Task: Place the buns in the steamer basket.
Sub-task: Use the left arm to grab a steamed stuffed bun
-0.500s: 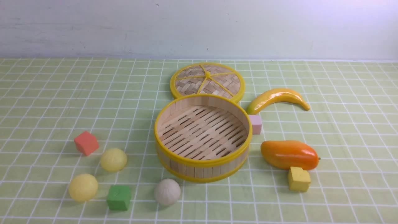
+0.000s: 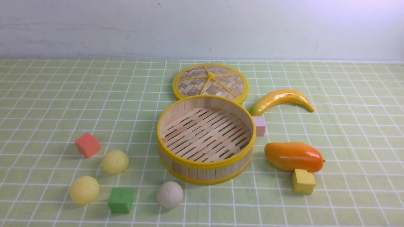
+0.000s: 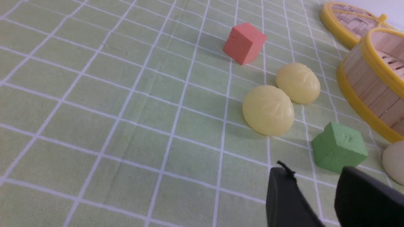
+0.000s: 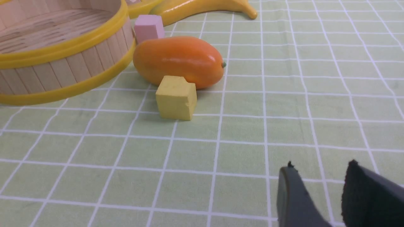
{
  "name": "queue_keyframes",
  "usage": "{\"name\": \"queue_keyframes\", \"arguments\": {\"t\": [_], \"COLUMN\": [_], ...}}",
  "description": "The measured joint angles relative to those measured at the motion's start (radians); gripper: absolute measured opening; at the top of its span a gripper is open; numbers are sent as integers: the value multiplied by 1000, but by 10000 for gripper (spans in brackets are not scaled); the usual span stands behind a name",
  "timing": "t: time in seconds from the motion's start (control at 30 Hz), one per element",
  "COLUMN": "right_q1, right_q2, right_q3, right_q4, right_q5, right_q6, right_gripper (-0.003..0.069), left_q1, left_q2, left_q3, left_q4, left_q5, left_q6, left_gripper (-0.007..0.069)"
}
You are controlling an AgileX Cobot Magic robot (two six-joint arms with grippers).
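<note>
Three buns lie on the green checked cloth left of and in front of the steamer basket (image 2: 205, 140): a pale yellow bun (image 2: 115, 161), a second pale yellow bun (image 2: 84, 189) and an off-white pleated bun (image 2: 169, 194). The basket stands empty in the middle. Neither arm shows in the front view. In the left wrist view my left gripper (image 3: 314, 176) is open and empty, low over the cloth, short of the nearer yellow bun (image 3: 268, 110) and the farther yellow bun (image 3: 298, 82). My right gripper (image 4: 318, 171) is open and empty, with the basket wall (image 4: 63, 67) far off.
The woven lid (image 2: 210, 82) lies behind the basket. A red cube (image 2: 87, 144) and a green cube (image 2: 120, 200) sit among the buns. A pink cube (image 2: 260, 125), a banana (image 2: 282, 99), an orange mango (image 2: 293, 156) and a yellow cube (image 2: 303, 181) lie right of the basket.
</note>
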State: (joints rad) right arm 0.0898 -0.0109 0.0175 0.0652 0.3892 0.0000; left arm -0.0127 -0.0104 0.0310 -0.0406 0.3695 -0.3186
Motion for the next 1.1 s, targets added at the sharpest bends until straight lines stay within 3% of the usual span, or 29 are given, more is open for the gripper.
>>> {"name": "queue_keyframes", "arguments": {"t": [0.17,0.27,0.5,0.67,0.83,1.1], "right_q1": [0,0,0,0,0,0], "right_q2": [0,0,0,0,0,0], "right_q3": [0,0,0,0,0,0], "right_q4": [0,0,0,0,0,0], "right_q5": [0,0,0,0,0,0], "right_q6": [0,0,0,0,0,0], "right_gripper": [239,239,239,239,239,239], "left_q1": [-2,-66,-437,-603,-678,-681], "left_q2": [0,0,0,0,0,0], "left_q3": [0,0,0,0,0,0], "left_q4": [0,3,5,5,6,15], "left_q5": [0,-4,-10,-10,-38,-398], "left_q6": [0,0,0,0,-9,-44], "left_gripper": [237,237,237,237,237,237]}}
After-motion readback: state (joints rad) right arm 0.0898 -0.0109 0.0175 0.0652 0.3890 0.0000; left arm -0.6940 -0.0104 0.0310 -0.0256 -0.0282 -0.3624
